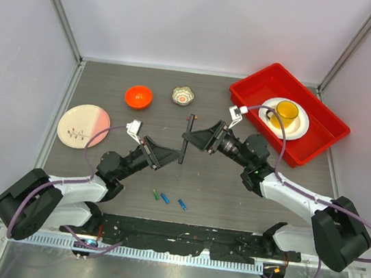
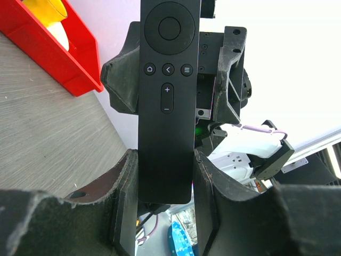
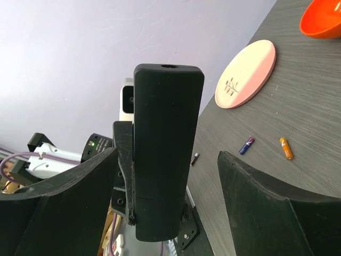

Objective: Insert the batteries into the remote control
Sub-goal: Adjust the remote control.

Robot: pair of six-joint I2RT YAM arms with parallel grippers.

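The black remote control (image 1: pixel 186 138) is roughly level above the table's middle, held between the two arms. My left gripper (image 2: pixel 166 181) is shut on its near end, and the button face (image 2: pixel 166 80) points at the left wrist camera. My right gripper (image 3: pixel 168 181) is open around the remote's smooth back (image 3: pixel 165 138), with a clear gap to the right finger (image 3: pixel 261 197). Three batteries, one green (image 1: pixel 155 194) and two blue (image 1: pixel 165 198) (image 1: pixel 182 205), lie on the table near the arm bases. In the right wrist view, a blue battery (image 3: pixel 248 144) and an orange one (image 3: pixel 286 148) show.
A pink plate (image 1: pixel 84 125) lies at the left, with an orange bowl (image 1: pixel 138 96) and a small patterned bowl (image 1: pixel 183 96) behind it. At the back right, a red tray (image 1: pixel 323 141) holds a white plate and a yellow cup (image 1: pixel 287 112).
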